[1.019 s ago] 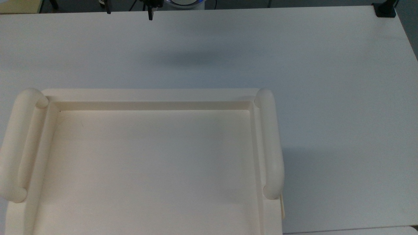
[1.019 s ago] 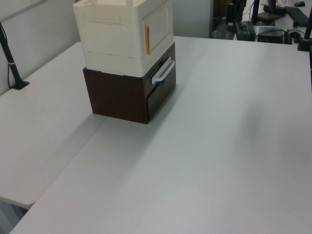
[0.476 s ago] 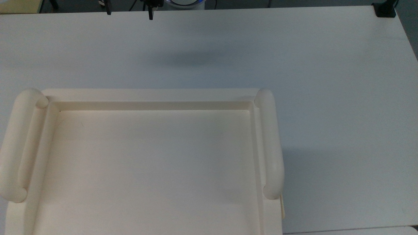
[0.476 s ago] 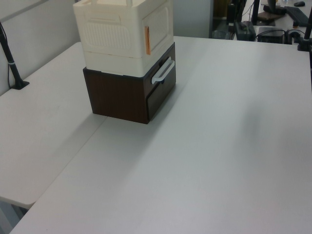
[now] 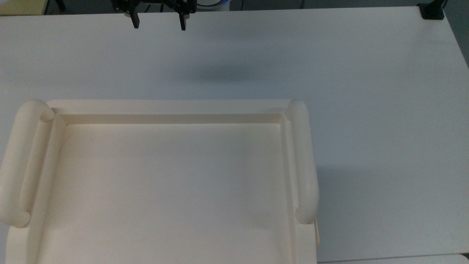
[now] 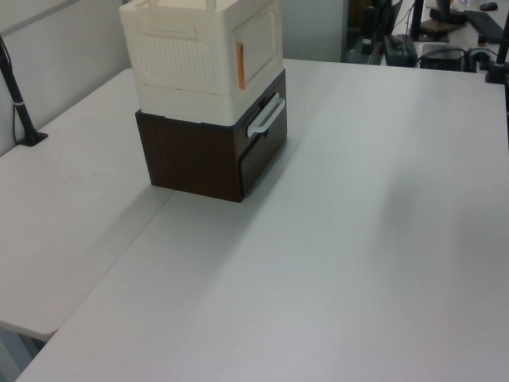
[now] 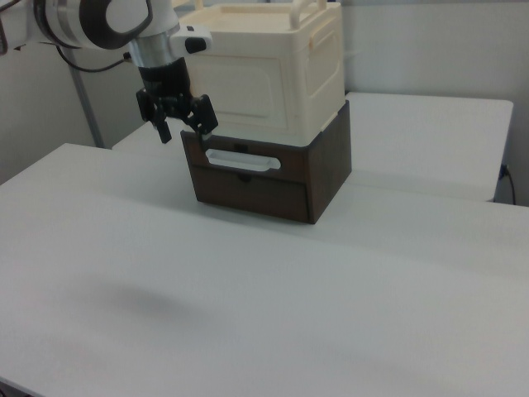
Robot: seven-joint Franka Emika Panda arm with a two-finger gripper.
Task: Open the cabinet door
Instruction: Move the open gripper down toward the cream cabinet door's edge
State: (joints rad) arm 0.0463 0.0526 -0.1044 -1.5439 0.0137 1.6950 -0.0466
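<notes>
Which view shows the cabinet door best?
The right view: the cabinet door faces the camera, closed, with the open pincer in front of it. The left view shows it obliquely, beside an orange strip. The top view gives the cabinet's tray-like top.

We see the cabinet door [image 7: 241,88], a cream panel with a raised rim, standing upright and shut flush in the cabinet's front above the dark drawer.
</notes>
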